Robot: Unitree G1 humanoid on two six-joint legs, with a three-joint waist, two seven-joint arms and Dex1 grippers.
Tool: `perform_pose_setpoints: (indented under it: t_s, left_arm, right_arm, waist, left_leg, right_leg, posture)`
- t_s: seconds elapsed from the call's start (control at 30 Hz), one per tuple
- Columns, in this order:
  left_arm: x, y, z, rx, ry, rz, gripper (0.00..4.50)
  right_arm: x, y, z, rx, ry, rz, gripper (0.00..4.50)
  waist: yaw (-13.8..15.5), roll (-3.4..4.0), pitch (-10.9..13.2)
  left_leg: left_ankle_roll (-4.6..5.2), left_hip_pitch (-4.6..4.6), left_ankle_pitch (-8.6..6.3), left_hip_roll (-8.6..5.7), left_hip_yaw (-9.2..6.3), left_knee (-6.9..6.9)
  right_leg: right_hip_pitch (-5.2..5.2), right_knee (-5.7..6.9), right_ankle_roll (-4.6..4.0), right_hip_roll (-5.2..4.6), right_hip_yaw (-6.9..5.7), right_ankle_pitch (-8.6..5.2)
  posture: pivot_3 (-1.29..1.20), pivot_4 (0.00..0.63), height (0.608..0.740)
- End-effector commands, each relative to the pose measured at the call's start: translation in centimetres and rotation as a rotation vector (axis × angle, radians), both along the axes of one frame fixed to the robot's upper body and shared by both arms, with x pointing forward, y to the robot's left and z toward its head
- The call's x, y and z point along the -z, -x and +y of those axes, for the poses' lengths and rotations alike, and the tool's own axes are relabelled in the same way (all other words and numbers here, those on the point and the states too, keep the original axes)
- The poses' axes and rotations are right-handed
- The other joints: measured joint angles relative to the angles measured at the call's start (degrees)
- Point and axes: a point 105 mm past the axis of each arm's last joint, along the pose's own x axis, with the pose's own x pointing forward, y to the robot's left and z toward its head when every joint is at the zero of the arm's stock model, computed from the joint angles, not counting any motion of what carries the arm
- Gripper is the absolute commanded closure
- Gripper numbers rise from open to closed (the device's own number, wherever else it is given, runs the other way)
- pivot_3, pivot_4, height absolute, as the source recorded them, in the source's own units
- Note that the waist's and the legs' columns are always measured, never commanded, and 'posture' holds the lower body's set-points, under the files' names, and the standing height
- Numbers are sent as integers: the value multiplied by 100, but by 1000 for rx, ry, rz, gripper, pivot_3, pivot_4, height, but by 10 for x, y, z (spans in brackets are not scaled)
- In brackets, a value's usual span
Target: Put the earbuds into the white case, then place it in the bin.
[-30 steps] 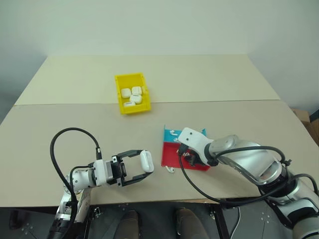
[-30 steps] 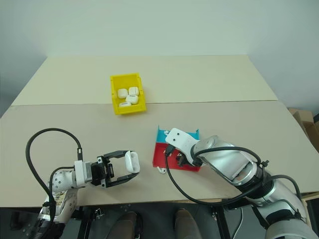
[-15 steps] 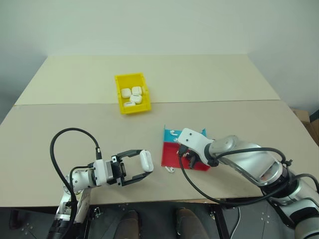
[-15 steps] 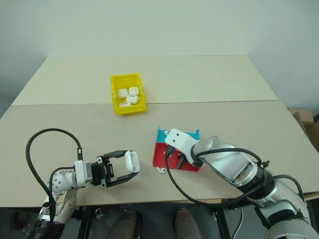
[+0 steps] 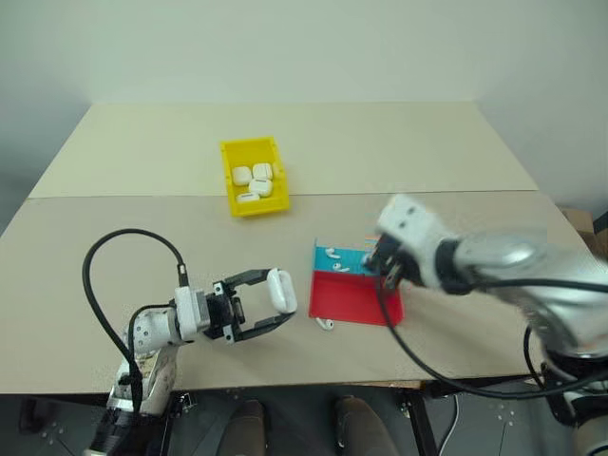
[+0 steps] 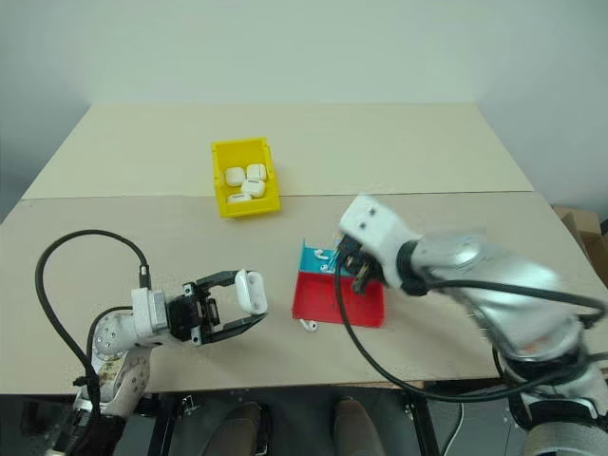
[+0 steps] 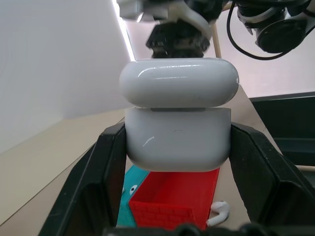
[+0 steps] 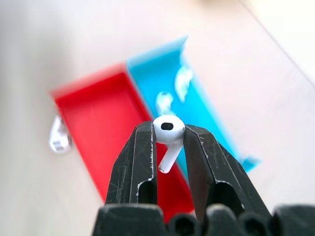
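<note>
Lifted clear of the red-and-blue tray just now, right end effector pinching one earbud, ready for the white case clamped upright in left end effector above the table.

Silver arms, black looping cables, black fingers.

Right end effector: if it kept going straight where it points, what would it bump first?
Probably the tray: the right end effector, pinching an earbud, aims at it; depth is unclear.
</note>
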Motion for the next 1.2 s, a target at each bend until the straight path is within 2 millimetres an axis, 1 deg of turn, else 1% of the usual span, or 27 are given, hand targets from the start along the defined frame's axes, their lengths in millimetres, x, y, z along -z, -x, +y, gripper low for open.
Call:
perform_pose_setpoints:
  t_s: [0.03,0.07,0.13,0.27,0.37,0.43,0.53,0.6,0.73,1.0,1.2]
  left_arm:
    - [-39,0,-11,86,102,-28,1692]
    - [-48,1,-12,113,132,-27,1692]
    - [-61,2,-13,153,163,-12,1692]
    - [-77,7,-12,235,202,1,1692]
    - [-83,8,-16,275,240,25,1692]
    - [-84,10,-19,301,264,40,1692]
    - [-79,12,-25,330,267,51,1692]
    - [-79,13,-26,346,289,54,1692]
    - [-77,15,-28,359,297,59,1692]
    - [-73,18,-29,368,302,68,1692]
    - [-73,19,-30,360,310,72,1692]
  right_arm:
    - [-62,24,3,-194,-203,-256,3762]
    - [-73,33,4,-259,-244,-331,3762]
    - [-85,46,6,-370,-329,-426,3762]
    - [-94,60,10,-546,-503,-511,3762]
    - [-89,58,16,-638,-580,-558,3762]
    - [-86,56,21,-698,-618,-580,3762]
    - [-85,58,29,-791,-658,-609,3762]
    - [-85,57,34,-814,-683,-639,3762]
    - [-81,55,43,-861,-703,-640,3762]
    - [-66,50,60,-919,-718,-581,3762]
    - [-62,49,66,-925,-727,-572,3762]
  waist:
    - [5,0,0]
    - [14,-1,0]
    - [19,-1,0]
    - [-45,1,-1]
    - [-33,1,0]
    - [-30,1,0]
    - [-30,1,0]
    - [-27,1,0]
    - [-24,1,0]
    - [-18,1,0]
    - [-10,1,0]
  left_leg:
    - [0,0,0,0,-1,0]
    - [0,0,0,-1,-1,0]
    - [0,4,0,0,-5,0]
    - [13,15,-8,0,-6,-4]
    - [13,15,-7,-1,-7,-4]
    - [14,18,-7,-3,-6,-4]
    - [14,21,-7,-4,-5,-3]
    - [14,23,-7,-3,-5,-4]
    - [14,22,-7,-3,-6,-4]
    - [14,29,-7,-3,-6,-4]
    - [14,30,-7,-3,-6,-4]
  right_leg:
    - [0,0,2,1,0,-1]
    - [2,-1,10,1,-1,-6]
    - [13,-9,27,2,-7,-15]
    - [38,-38,32,3,-5,-8]
    - [40,-40,22,3,-6,1]
    - [43,-40,19,2,-6,5]
    - [44,-41,11,2,-4,11]
    - [45,-40,7,3,-5,13]
    - [44,-40,4,3,-5,15]
    - [47,-38,2,3,-5,16]
    - [48,-38,2,2,-4,16]
  posture:
    - [0,150,740]
    - [0,150,740]
    - [0,150,740]
    - [0,150,740]
    - [0,150,740]
    - [0,150,740]
    - [0,150,740]
    - [0,150,740]
    - [0,150,740]
    - [0,150,740]
    - [0,150,740]
